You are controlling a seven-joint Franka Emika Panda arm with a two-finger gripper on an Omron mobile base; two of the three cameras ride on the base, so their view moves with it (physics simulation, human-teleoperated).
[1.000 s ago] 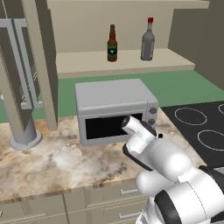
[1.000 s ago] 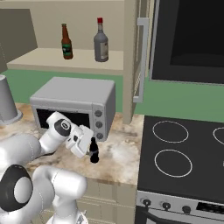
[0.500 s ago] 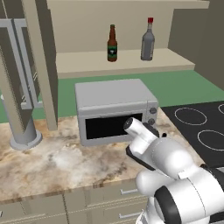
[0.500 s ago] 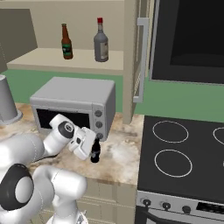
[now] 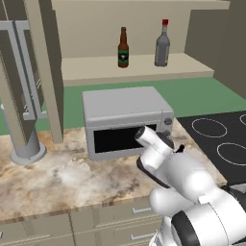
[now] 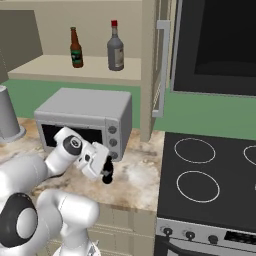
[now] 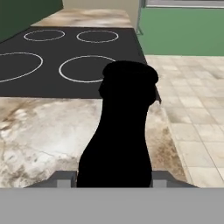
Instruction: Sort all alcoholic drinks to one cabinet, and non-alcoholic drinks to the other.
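A: Cola bottle [image 7: 120, 131] is held tilted just off the marbled surface [image 5: 53, 180], between the microwave [image 5: 126, 120] and the stove [image 6: 210, 175], near the front edge. Open room lies at its 3 o'clock in the hand view.

B: And the claw [image 6: 106, 172]?

A: Fingers flank the bottle; jaws narrower than a second ago, and they grip. The label is hidden, and the arm covers the bottle from the left base.

B: The others?

A: Beer bottle [image 5: 123, 47] and grey bottle [image 5: 162, 44] stand apart on the shelf [image 5: 139, 67], unmoved.

Kitchen: microwave [image 5: 126, 121], stovetop [image 6: 210, 172].
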